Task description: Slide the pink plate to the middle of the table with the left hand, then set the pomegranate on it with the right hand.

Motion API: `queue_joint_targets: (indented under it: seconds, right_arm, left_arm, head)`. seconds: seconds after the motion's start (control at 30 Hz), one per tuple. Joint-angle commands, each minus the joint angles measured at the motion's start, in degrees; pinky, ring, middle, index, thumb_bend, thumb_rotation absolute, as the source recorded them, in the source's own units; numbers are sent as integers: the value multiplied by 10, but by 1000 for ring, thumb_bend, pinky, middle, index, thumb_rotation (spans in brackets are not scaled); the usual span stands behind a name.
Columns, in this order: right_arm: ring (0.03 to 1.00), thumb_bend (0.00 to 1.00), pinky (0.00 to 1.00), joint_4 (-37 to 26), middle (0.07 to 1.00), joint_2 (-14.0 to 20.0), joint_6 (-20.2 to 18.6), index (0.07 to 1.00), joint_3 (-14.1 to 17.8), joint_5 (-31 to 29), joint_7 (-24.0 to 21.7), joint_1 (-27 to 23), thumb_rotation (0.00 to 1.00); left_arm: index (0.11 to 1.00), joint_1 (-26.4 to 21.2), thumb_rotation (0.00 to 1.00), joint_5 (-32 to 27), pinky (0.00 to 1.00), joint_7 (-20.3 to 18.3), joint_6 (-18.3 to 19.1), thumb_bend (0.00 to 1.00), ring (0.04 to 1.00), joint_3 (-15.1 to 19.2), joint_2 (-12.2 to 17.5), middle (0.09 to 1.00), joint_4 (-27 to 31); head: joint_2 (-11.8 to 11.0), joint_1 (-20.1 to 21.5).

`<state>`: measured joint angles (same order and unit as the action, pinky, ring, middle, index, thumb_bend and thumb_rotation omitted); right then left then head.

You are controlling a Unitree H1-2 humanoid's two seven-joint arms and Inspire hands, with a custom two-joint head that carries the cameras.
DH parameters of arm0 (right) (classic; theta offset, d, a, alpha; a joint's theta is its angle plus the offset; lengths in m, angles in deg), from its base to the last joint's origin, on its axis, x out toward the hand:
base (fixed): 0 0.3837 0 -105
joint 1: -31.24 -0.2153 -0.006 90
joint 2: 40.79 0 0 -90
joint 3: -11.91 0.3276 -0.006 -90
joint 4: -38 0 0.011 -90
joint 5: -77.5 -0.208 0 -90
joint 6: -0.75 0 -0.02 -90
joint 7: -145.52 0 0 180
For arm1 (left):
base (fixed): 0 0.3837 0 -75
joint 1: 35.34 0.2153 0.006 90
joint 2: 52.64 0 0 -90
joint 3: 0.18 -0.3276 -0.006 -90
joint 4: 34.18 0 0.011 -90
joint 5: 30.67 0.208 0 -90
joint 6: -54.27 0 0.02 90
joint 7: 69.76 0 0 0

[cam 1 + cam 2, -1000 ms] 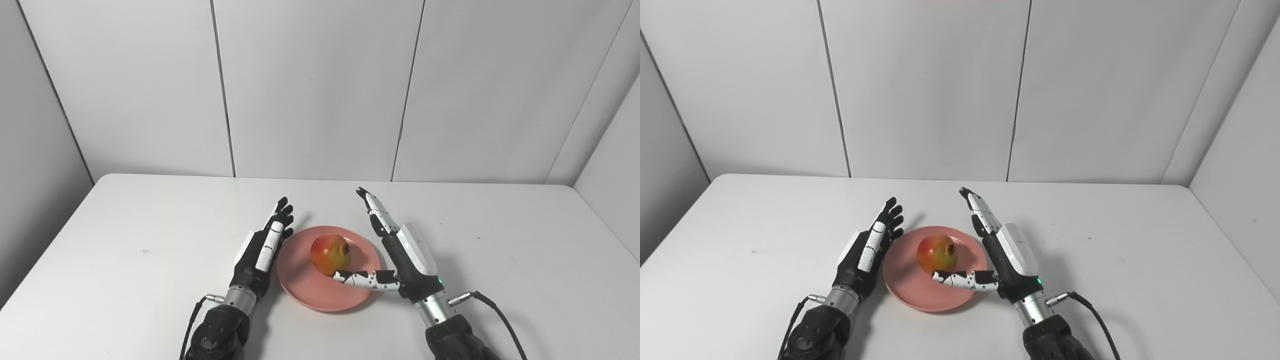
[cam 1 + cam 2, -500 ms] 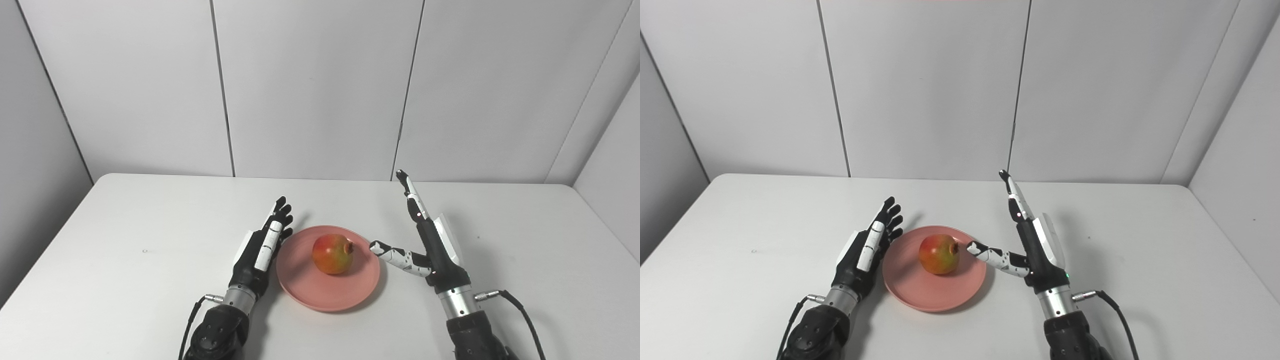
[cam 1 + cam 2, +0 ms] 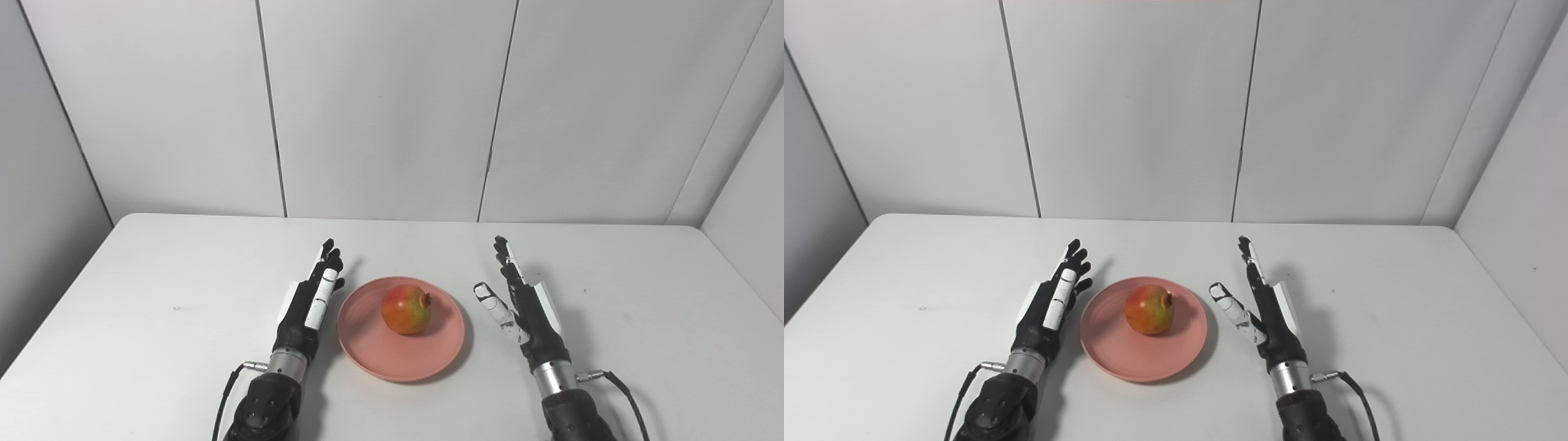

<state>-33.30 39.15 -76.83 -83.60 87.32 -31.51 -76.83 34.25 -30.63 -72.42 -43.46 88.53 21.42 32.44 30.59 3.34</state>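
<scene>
The pomegranate [image 3: 405,309] sits on the pink plate [image 3: 401,355]. It is round, red on top and yellow-green lower down, and its little dark crown points to the right. It rests a bit behind the middle of the plate, closer to the far rim. The plate lies flat near the middle of the white table [image 3: 153,294], toward the front edge.

The left hand [image 3: 306,303] is just beside the plate's left rim, not touching it. It stands on its side with the palm facing the plate. Its fingers [image 3: 327,260] are stretched out straight and held a little apart, pointing away toward the wall. It holds nothing.

The right hand [image 3: 530,312] is near the plate's right side, with a clear gap of table between them. It also stands on edge with the palm facing the plate. Its fingers [image 3: 503,254] point up and away, and its thumb [image 3: 493,303] sticks out toward the plate. It holds nothing too.

Behind the table are plain grey wall panels [image 3: 386,104].
</scene>
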Motion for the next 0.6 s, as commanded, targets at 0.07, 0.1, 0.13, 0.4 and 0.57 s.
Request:
queue_joint_targets:
  seconds: [0.07, 0.1, 0.13, 0.4, 0.57]
  right_arm:
    - [1000, 564, 1000, -15, 1000, -14, -16, 1000, 10, -35, -18, -11, 950]
    - [1000, 563, 1000, -13, 1000, -15, -16, 1000, 12, -41, -22, -11, 956]
    - [1000, 570, 1000, -10, 1000, -17, -15, 1000, 13, -47, -25, -11, 960]
    - [1000, 627, 1000, -11, 1000, -32, -44, 1000, 32, -95, -40, -12, 926]
    - [1000, 624, 1000, -21, 1000, -41, -66, 1000, 43, -121, -44, -13, 897]
  left_arm:
    - [1000, -4, 1000, -10, 960, -8, -19, 622, 997, 7, 13, 1000, -11]
    - [1000, -4, 1000, -10, 966, -7, -18, 620, 999, 9, 14, 1000, -11]
    - [1000, -5, 1000, -9, 969, -6, -16, 616, 1000, 10, 15, 1000, -11]
    - [1000, -4, 1000, -11, 985, -12, -8, 616, 1000, 15, 22, 1000, -7]
    - [1000, -5, 1000, -16, 991, -14, -6, 632, 1000, 15, 26, 1000, -7]
  head:
    - [2, 1]
    - [2, 1]
    - [2, 2]
    - [5, 6]
    - [5, 8]
